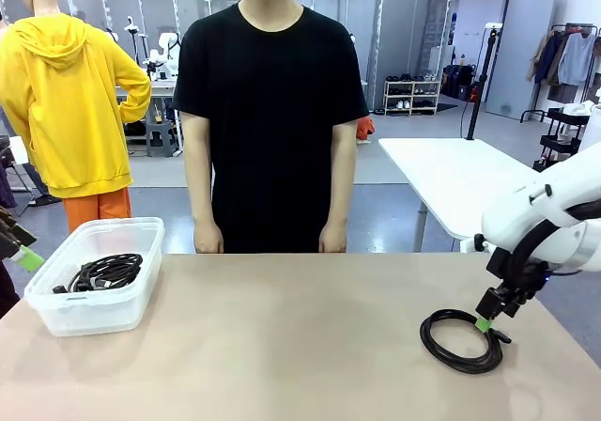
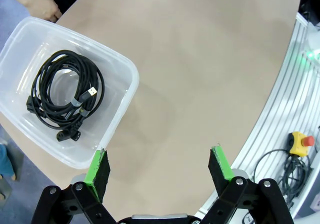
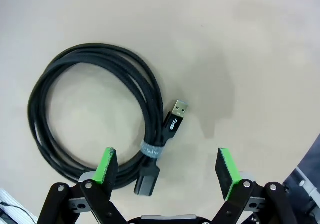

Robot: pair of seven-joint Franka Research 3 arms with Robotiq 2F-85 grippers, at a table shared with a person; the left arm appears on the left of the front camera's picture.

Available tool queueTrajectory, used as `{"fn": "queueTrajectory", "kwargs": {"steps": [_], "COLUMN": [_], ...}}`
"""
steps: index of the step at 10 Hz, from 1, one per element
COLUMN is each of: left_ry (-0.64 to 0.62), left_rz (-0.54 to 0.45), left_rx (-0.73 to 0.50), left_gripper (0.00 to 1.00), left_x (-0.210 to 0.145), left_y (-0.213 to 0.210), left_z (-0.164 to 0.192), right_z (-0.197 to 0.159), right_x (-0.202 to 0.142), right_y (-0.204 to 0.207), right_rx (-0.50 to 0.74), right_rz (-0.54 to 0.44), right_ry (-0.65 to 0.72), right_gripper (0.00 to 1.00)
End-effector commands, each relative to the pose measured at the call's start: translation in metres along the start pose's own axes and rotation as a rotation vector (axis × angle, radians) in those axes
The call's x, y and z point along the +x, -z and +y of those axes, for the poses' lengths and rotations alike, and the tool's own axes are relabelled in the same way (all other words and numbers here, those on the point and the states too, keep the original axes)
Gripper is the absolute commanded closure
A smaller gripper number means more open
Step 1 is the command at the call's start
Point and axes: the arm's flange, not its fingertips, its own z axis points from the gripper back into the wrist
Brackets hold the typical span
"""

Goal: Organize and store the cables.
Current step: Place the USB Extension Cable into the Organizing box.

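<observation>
The right arm (image 1: 554,216) is a smooth white shell with a thick black hose along it, ending in a black wrist block — a small blue light glows there — and a black right gripper (image 3: 167,171) whose two fingers carry bright green pads (image 3: 106,165). The left gripper (image 2: 159,170) is built the same: black linkage bars with silver pivot screws, green pads (image 2: 220,162) on black fingertips. The person (image 1: 270,111) wears a plain black short-sleeved T-shirt — no print visible
</observation>
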Motion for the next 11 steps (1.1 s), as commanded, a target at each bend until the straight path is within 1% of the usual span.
{"fn": "queueTrajectory", "kwargs": {"steps": [1, 3, 4, 5, 6, 7, 10, 11], "left_ry": [-0.013, -0.013, -0.013, -0.013, -0.013, -0.013, -0.013, -0.013], "left_rz": [0.019, 0.019, 0.019, 0.019, 0.019, 0.019, 0.019, 0.019], "left_rx": [-0.005, -0.005, -0.005, -0.005, -0.005, -0.005, -0.005, -0.005], "left_gripper": [0.00, 0.00, 0.00, 0.00, 0.00, 0.00, 0.00, 0.00], "left_x": [0.003, 0.003, 0.003, 0.003, 0.003, 0.003, 0.003, 0.003], "left_y": [-0.004, -0.004, -0.004, -0.004, -0.004, -0.004, -0.004, -0.004], "left_z": [0.000, 0.000, 0.000, 0.000, 0.000, 0.000, 0.000, 0.000], "right_z": [0.001, 0.007, 0.011, 0.015, 0.022, 0.027, 0.025, 0.027], "right_x": [0.013, 0.015, 0.014, 0.013, 0.013, 0.015, 0.018, 0.021], "right_y": [0.004, 0.018, 0.020, 0.018, 0.018, 0.020, 0.020, 0.021], "right_rx": [-0.029, -0.073, -0.101, -0.134, -0.175, -0.175, -0.157, -0.150], "right_rz": [0.034, 0.075, 0.084, 0.090, 0.089, 0.086, 0.088, 0.084], "right_ry": [0.054, 0.063, 0.057, 0.068, 0.070, 0.088, 0.127, 0.123], "right_gripper": [0.01, 0.01, 0.38, 0.61, 0.98, 1.00, 0.99, 1.00]}}
